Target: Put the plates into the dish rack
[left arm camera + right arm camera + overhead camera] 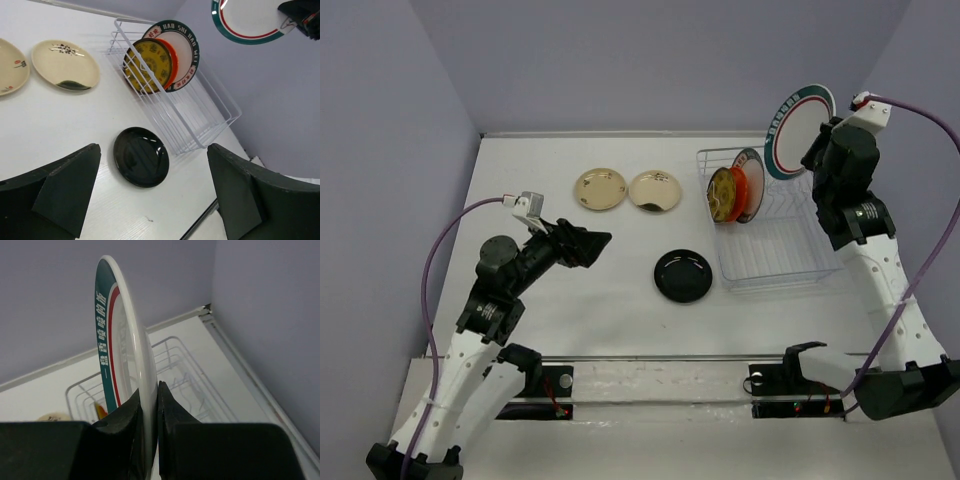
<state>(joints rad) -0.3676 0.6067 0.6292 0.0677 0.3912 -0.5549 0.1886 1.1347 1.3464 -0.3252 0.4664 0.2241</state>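
Hanging open and empty, the left gripper (598,243) idles; two cream-gold plates (600,189) and a black plate (683,275) sit at 10 and 8 o'clock of the dish rack (780,250). The right gripper (148,395) pinches a teal-rimmed plate (798,130) upright over the rack's 1 o'clock corner, so next I'd guess lowering it into a free slot

White worktop (620,310), matte, enclosed on three sides by plain pale lavender panels: back wall (650,60), left wall (380,200), right wall (920,40). Lighting is even and diffuse, with soft shadows only.
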